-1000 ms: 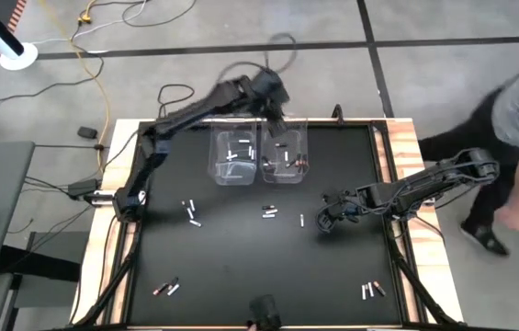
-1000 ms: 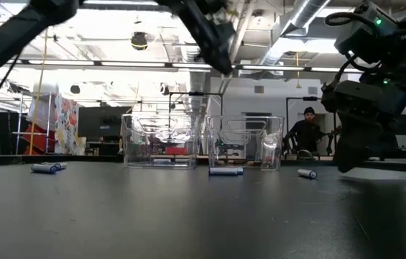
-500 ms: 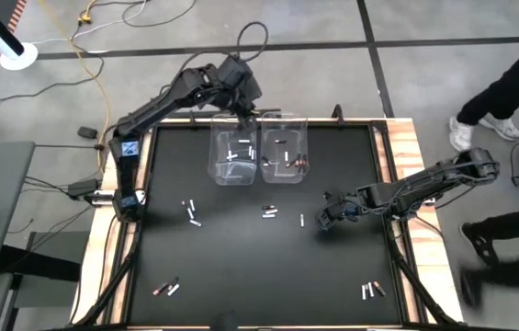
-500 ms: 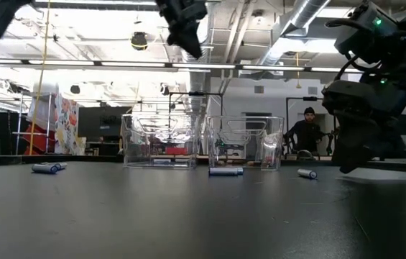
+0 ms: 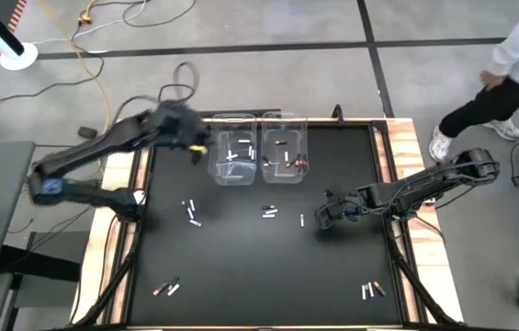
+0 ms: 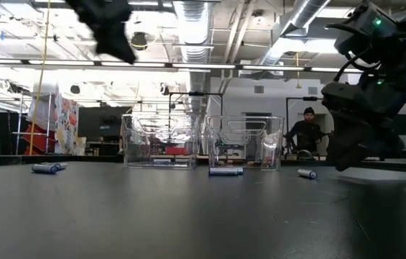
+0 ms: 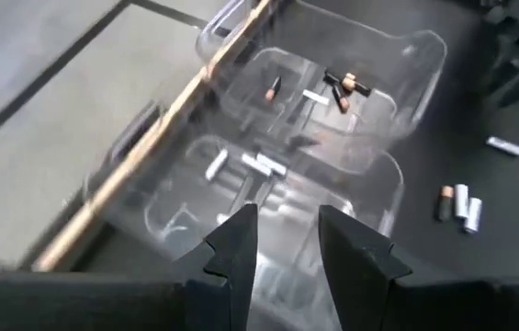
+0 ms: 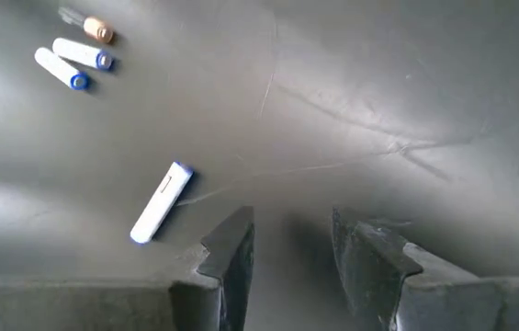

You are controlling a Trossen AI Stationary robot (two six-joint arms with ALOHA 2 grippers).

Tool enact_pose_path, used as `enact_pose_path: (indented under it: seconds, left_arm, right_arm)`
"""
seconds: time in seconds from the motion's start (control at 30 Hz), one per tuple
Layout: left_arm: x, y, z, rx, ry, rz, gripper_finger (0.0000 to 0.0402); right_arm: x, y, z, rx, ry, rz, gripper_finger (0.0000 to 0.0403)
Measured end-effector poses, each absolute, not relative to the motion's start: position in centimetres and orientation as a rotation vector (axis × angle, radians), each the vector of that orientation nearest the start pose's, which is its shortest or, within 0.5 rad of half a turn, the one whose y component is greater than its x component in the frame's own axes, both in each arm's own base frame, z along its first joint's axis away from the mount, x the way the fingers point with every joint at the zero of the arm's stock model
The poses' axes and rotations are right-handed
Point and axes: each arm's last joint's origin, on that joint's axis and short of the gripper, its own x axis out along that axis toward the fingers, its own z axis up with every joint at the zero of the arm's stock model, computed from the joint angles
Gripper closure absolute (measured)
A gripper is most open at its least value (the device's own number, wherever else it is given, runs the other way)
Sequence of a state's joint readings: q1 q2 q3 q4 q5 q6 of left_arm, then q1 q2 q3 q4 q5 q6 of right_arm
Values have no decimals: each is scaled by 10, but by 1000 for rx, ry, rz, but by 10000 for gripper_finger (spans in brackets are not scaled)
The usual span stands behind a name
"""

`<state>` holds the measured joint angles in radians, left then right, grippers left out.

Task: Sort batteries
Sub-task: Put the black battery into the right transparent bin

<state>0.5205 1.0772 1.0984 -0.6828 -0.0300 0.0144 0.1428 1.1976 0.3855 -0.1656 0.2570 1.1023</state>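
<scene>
Our right gripper (image 8: 288, 241), spread and empty, could nudge the white battery (image 8: 161, 202) at its ten o'clock.

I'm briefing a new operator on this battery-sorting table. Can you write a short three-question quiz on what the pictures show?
1. True or false: the right gripper holds a battery.
2. Multiple choice: the left gripper is A) inside a bin, B) raised beside the left bin, C) down by the near edge.
3. Fill in: the battery nearest the right gripper's fingers is white with a ____ tip.

Key
1. False: its fingers stand apart and empty above the black mat, the white battery lying beside them.
2. B
3. Blue
</scene>
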Motion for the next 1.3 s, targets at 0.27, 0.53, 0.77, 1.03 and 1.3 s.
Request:
enact_pose_path:
  seconds: [0.27, 0.53, 0.77, 1.03, 1.3]
  left_arm:
    - [105, 60, 314, -434, 423, 676, 288]
    - [70, 41, 271, -701, 453, 819, 288]
    - [68, 38, 250, -620, 743, 801, 288]
    - [78, 43, 244, -513, 884, 753, 288]
    - [94, 47, 235, -513, 1035, 618, 288]
  right_arm:
    - [189, 18, 134, 799, 763, -634, 239]
    - [188, 19, 134, 722, 785, -596, 239]
    - [188, 19, 134, 719, 787, -594, 239]
    - [188, 19, 134, 681, 798, -576, 239]
    - [189, 19, 134, 680, 797, -574, 239]
